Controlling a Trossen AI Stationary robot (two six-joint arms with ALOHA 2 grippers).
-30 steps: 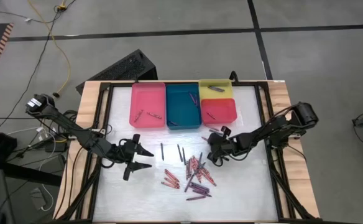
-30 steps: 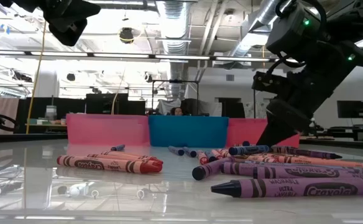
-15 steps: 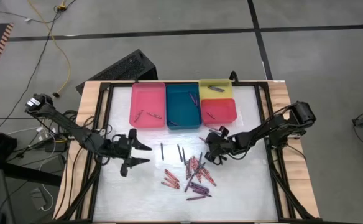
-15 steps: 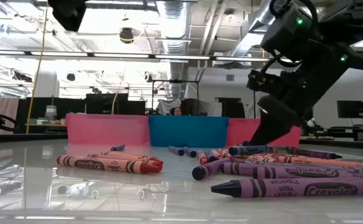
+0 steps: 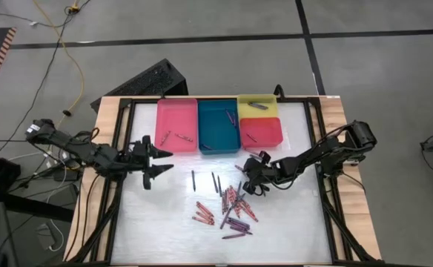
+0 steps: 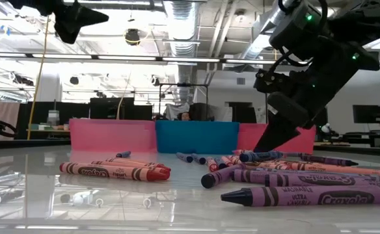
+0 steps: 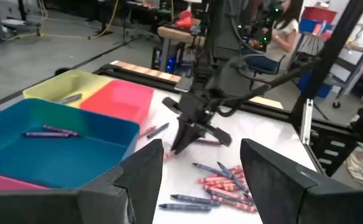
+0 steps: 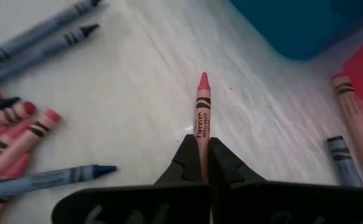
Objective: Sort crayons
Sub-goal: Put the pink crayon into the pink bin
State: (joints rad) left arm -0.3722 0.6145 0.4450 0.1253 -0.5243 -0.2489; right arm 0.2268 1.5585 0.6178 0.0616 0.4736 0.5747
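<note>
Several crayons [image 5: 231, 208] lie loose in a heap on the white table, near its middle. My right gripper [image 5: 245, 172] hangs low at the heap's far right edge, shut on one pink crayon [image 8: 201, 106]. My left gripper [image 5: 153, 159] stands open and level above the table with nothing between its fingers, just off the near left corner of the pink tray [image 5: 162, 111]. The low view shows it high up [image 6: 73, 16]. Its wrist view looks across the trays at the right arm. My right gripper pinches the pink crayon's blunt rear part [image 8: 201, 132] between its two fingertips [image 8: 184, 158]. The fingers slant down from the table's right and lie along the crayon. The crayon's pointed end [image 8: 202, 79] sticks out ahead of them. I cannot tell whether it clears the table.
Pink, teal [image 5: 218, 141], yellow [image 5: 243, 101] and red [image 5: 270, 133] trays stand in a row at the far edge, each with at least one crayon. Loose dark crayons [image 5: 215, 182] lie between the grippers. A black frame [image 5: 120, 148] rims the table.
My left gripper has risen and drawn back toward the table's far left, from beside the heap to the pink tray's near corner, and stays open. The crayons on the table lie as they did.
</note>
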